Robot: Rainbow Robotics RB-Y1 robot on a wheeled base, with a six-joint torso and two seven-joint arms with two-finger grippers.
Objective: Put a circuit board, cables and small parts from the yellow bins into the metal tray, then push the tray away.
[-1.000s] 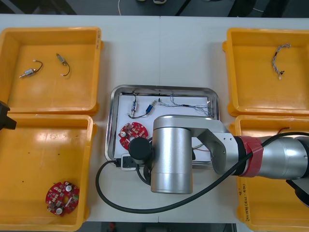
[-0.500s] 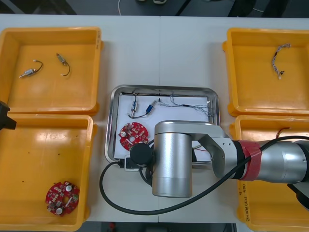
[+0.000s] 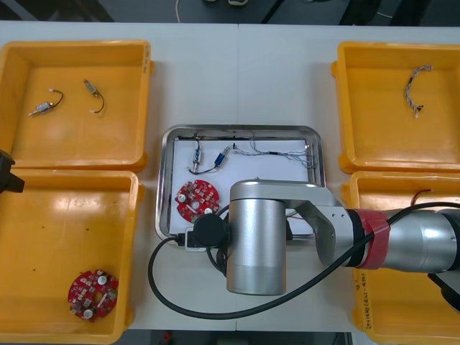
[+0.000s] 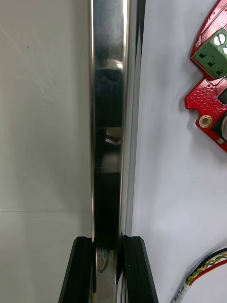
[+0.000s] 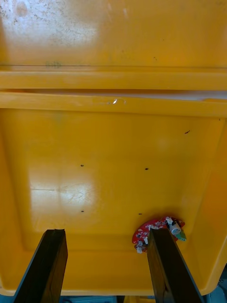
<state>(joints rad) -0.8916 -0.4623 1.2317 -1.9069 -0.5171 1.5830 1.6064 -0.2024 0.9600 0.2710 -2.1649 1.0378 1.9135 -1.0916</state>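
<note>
From the front view, I am seeing the metal tray (image 3: pixel 164 180) sitting at the middle of the table (image 3: pixel 237 72), between the yellow bins (image 3: pixel 388 100). Inside it, a round red circuit board (image 3: pixel 197 199) is lying near the left side, while a black cable (image 3: pixel 208 167) and a twisted blue and white cable (image 3: pixel 269 151) are lying along the far side. The right arm (image 3: pixel 287 230) is reaching across from the right, its silver body covering the tray's near edge. The left arm (image 3: pixel 7 178) is waiting at the table's left edge. A second circuit board (image 3: pixel 93 293) is lying in the near left bin (image 3: pixel 133 244). In the right wrist view, the right gripper (image 4: pixel 109 272) is clamping the tray's shiny rim, with its black fingers (image 4: pixel 137 274) standing one on each side of it. The circuit board is lying on the tray's white floor beyond the fingers, and a red and yellow cable (image 4: pixel 208 267) is lying just beside one finger. In the left wrist view, the left gripper (image 5: pixel 109 265) is hovering over the near left bin with its fingers (image 5: pixel 45 265) spread wide apart and holding nothing. The second circuit board is lying just beside one fingertip.
</note>
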